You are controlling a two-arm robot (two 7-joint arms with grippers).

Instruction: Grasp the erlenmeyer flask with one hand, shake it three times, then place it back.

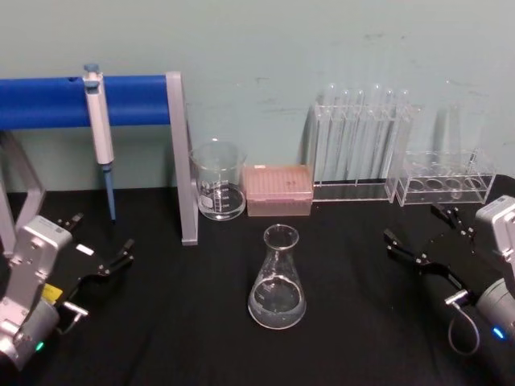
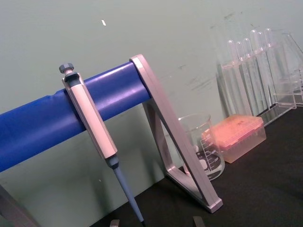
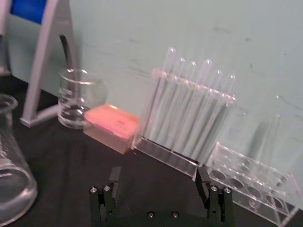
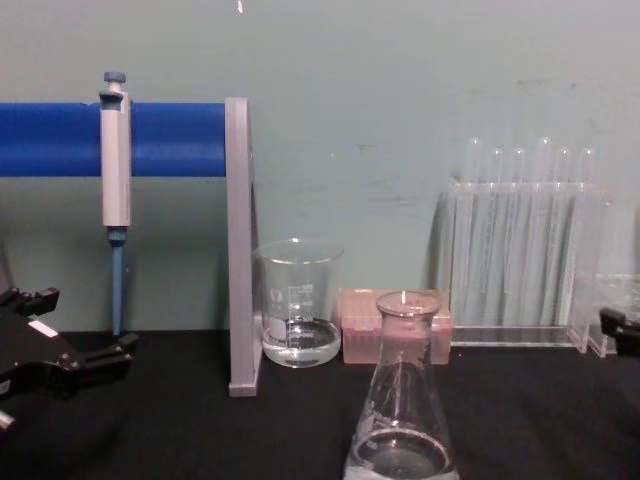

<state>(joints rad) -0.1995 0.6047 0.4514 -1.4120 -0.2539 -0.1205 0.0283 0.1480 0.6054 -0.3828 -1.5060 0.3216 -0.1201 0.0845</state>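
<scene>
The erlenmeyer flask (image 1: 278,277) stands upright on the black table, near the middle and in front of the pink tip box; the chest view shows the flask (image 4: 402,400) close up, and its base (image 3: 9,165) sits at the edge of the right wrist view. My left gripper (image 1: 103,233) rests low at the left, open and holding nothing, well apart from the flask; its fingertips (image 2: 199,220) peek into the left wrist view. My right gripper (image 1: 413,223) is moving at the right, open, its fingers (image 3: 202,179) spread and pointing toward the racks, a hand's width from the flask.
Along the back wall stand a glass beaker (image 1: 218,191), a pink tip box (image 1: 278,190), a rack of test tubes (image 1: 360,153) and a low clear rack (image 1: 444,181). A pipette (image 1: 100,133) hangs on a blue bar (image 1: 48,101) with a grey post (image 1: 182,161).
</scene>
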